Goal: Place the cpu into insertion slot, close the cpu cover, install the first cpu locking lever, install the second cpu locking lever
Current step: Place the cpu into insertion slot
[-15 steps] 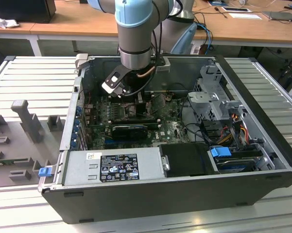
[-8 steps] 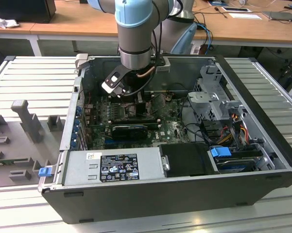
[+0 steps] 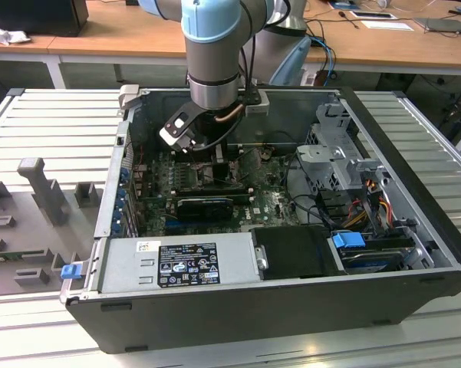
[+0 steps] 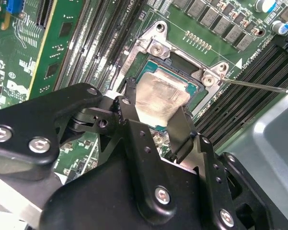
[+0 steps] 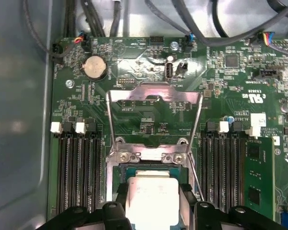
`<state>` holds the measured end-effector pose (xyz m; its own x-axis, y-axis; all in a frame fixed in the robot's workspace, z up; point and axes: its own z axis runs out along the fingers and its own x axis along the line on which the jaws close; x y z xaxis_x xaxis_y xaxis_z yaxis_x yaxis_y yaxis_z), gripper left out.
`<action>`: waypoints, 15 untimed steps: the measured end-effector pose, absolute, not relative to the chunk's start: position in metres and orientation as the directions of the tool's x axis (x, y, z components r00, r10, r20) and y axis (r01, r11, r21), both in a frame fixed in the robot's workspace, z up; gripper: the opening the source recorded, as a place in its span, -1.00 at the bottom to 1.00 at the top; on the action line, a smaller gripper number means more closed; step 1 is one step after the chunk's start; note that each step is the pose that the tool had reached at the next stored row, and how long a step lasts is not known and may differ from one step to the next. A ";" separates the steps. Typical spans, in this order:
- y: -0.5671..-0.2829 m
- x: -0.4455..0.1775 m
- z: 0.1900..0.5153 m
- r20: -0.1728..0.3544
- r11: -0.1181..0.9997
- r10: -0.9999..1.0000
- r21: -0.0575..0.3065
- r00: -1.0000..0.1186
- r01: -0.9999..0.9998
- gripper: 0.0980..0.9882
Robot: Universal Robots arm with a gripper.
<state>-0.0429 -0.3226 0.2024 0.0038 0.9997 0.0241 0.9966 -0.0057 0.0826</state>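
- Case wall (image 3: 125, 146), exterior view's left: the arm reaches deep into the box close to it. A sideways correction could clip the wall.
- Gripper (image 4: 155, 103): low over the green board (image 3: 270, 203), fingers (image 4: 130, 115) pinching the cpu (image 5: 151, 199) by two opposite edges.
- The cpu is at the insertion slot (image 4: 179, 69), on or just over it. Can't tell if it is seated.
- Risk: if it goes in tilted or off-square, pushing down could bend contacts or leave it riding on the black rim.
- Risk: if the fingers spread unevenly, one pad could drag the chip out of line.
- Cpu cover (image 5: 153, 96): open, swung back from the socket and just past the fingertips. A fingertip could catch the frame and drop it onto an unseated chip.
- Locking lever (image 4: 259, 85): thin rod, free beside the socket, and likely to spring or snag.
- Cables (image 3: 295, 172), exterior view's right: loose near the arm, so they could snag it.
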 end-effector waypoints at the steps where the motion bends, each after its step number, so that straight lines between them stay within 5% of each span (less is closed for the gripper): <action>1: -0.323 -0.043 0.202 0.024 -0.006 1.000 0.083 0.004 0.997 -0.08; 5: -0.322 -0.043 0.202 0.025 -0.006 1.000 0.083 0.004 0.997 -0.08; 6: -0.321 -0.043 0.202 0.024 -0.006 1.000 0.083 0.004 0.997 0.09; 15: -0.320 -0.043 0.208 0.028 -0.006 1.000 0.083 0.004 0.997 0.06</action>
<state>-0.0429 -0.3201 0.2077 0.0040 0.9996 0.0278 0.9966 -0.0063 0.0826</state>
